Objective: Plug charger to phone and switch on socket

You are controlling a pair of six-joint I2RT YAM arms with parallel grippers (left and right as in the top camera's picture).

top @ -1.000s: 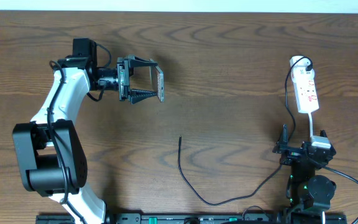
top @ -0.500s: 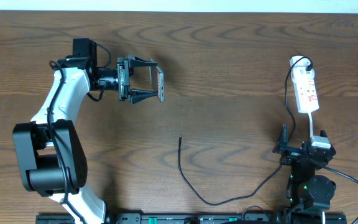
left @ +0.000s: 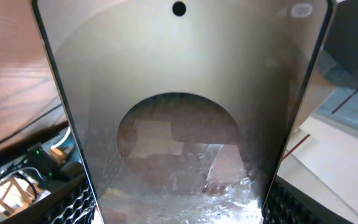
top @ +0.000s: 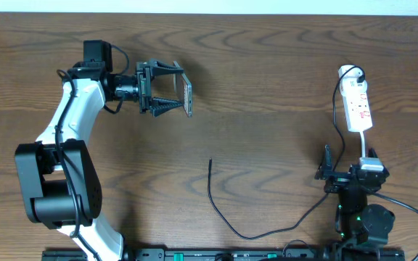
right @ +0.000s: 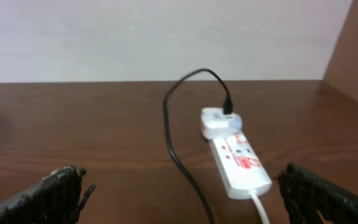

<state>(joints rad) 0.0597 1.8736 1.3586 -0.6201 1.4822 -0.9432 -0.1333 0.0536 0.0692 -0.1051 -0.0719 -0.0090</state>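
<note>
Dark brown wood-grain tabletop spans overhead view. Pale wall rises behind far edge. Brown panel stands at right side in right wrist view.

left arm: white shell, black joints | right arm: black, green led

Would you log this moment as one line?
left gripper: holds phone | right gripper: open, empty | charger: on table | socket: untouched

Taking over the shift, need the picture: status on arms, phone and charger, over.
Left gripper shut on phone, held on edge. Right gripper open, empty, facing socket. Charger tip loose on table, not in phone. Nothing blocking.
</note>
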